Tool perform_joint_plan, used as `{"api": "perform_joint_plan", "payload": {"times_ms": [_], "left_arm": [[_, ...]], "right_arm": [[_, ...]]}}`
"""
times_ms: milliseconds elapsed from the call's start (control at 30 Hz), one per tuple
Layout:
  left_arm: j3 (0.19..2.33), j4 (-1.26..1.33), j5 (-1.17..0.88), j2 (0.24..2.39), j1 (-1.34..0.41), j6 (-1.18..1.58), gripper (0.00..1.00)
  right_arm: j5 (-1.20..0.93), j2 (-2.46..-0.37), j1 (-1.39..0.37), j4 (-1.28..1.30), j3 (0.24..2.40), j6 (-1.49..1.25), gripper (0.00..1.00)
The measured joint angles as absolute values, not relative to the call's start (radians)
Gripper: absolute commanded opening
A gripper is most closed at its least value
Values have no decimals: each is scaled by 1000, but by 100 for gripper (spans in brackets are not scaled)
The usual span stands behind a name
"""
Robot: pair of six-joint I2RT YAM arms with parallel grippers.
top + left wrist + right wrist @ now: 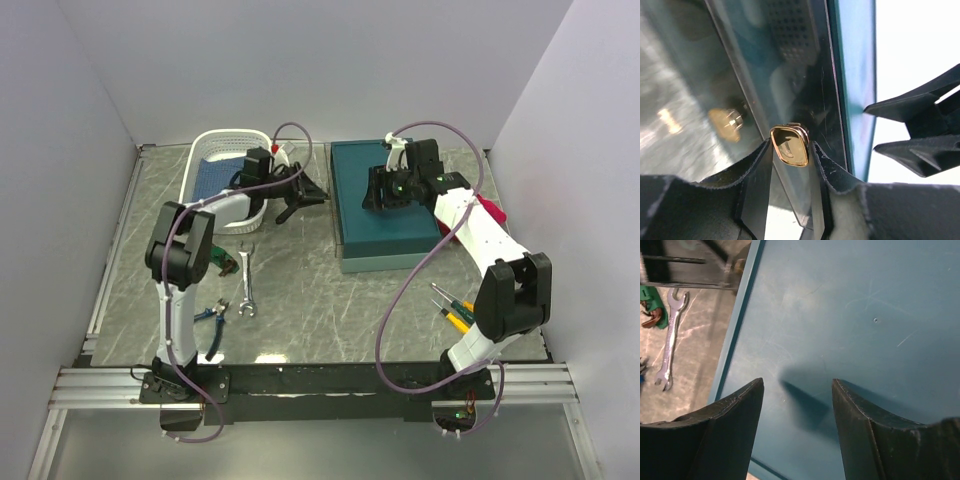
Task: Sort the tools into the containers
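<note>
Sorting has not begun: teal box (385, 195) sits on the counter (330, 310), its drawer partly open, with spanner (247, 280), pliers (210, 313) and screwdrivers (452, 308) lying outside it. Left fingers (757, 175) pinch its brass drawer knob; right fingers (735, 415) hang open over the box, holding nothing

Robot lab cell, plain white walls (300, 60), marble-look tabletop (330, 310), alu rail (100, 385) w/ arm bases (185, 380)
</note>
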State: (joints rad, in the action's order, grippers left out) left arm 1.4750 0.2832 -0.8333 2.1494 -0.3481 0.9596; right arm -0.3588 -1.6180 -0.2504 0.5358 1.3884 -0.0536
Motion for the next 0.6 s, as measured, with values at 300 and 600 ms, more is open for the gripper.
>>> {"api": "perform_joint_plan", "payload": {"times_ms": [300,600], "left_arm": [[1442,25,-677,2009,-319,732,1],[1441,-91,-577,1947,-315,616,11]], "right_arm": [[-334,-1618,-250,508,1382,-28,65],[-329,-1619,-250,502,1382,-25,65]]}}
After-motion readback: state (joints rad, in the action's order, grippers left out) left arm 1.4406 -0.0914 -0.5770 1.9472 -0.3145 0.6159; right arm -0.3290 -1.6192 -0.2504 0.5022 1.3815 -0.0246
